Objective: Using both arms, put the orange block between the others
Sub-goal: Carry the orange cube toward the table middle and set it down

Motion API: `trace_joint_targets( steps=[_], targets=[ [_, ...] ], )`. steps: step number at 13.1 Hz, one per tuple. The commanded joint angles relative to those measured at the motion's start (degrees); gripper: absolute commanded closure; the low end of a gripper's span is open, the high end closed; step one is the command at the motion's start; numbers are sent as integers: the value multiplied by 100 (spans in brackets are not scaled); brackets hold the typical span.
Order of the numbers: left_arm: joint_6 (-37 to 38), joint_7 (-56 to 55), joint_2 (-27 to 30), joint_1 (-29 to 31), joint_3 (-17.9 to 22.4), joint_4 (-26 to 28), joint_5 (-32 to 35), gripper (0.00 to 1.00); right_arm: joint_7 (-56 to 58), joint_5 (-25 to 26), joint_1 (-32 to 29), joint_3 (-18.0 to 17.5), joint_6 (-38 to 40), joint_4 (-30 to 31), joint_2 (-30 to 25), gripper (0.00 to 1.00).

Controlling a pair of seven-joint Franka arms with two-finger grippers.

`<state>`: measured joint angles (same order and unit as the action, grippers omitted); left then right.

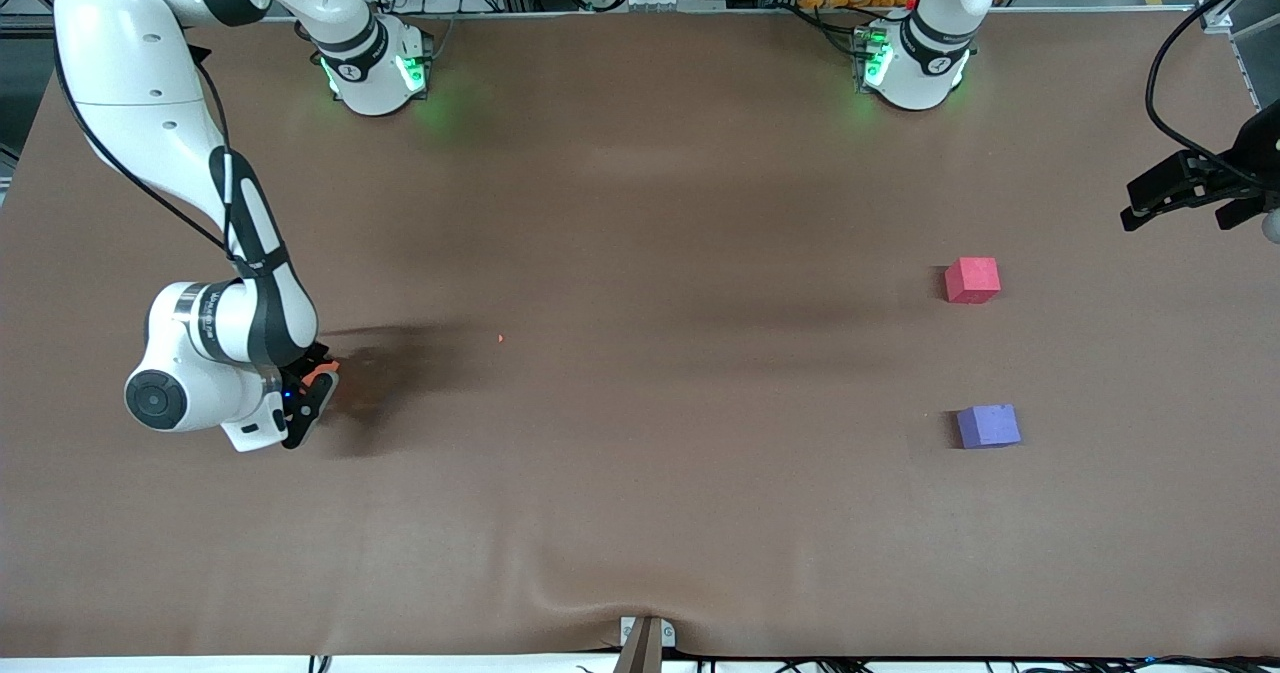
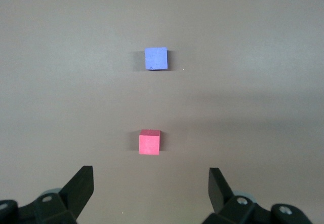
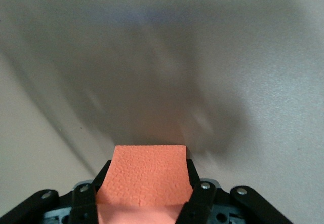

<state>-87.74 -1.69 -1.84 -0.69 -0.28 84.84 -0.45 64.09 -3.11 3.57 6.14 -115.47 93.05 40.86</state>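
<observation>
Right tool (image 3: 147, 193) grips orange block (image 3: 147, 176); no labels.

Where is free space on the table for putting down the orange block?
Bare cloth lies between the pinkish-red cube and the purple-blue cube, and across the table's middle. The right tool, gripping the orange block, crowds its end; the open left tool waits above the cubes.

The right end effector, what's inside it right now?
The right end effector is shut on the orange block, low over the table. The block's underside and gripped faces are covered.
</observation>
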Motion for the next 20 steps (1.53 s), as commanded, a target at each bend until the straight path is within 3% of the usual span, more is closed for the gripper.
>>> trace_joint_targets(
  steps=[1, 3, 6, 8, 15, 17, 20],
  targets=[
    [-50, 73, 105, 34, -25, 67, 89, 0, 44, -15, -85, -25, -187, -40, -140, 65],
    [-59, 73, 96, 34, -25, 67, 80, 0, -299, -67, -15, -43, 76, -269, -193, 65],
    [-164, 73, 87, 51, -25, 67, 71, 0, -1124, -934, 196, -43, 253, -375, -403, 65],
    [-191, 73, 70, 43, -25, 67, 71, 0, -1755, -1244, 538, -43, 253, -367, -552, 65],
    [-235, 73, 61, 43, -34, 111, 62, 0, -5323, -1324, 2207, -51, 148, -402, -685, 65],
    [-235, 73, 87, 43, -34, 111, 62, 0, -6263, -1402, 2586, -51, -202, -419, -641, 65],
    [-235, 73, 105, 51, -34, 103, 53, 0, -7171, -2350, 3253, -43, -756, -411, -440, 63]
  ],
)
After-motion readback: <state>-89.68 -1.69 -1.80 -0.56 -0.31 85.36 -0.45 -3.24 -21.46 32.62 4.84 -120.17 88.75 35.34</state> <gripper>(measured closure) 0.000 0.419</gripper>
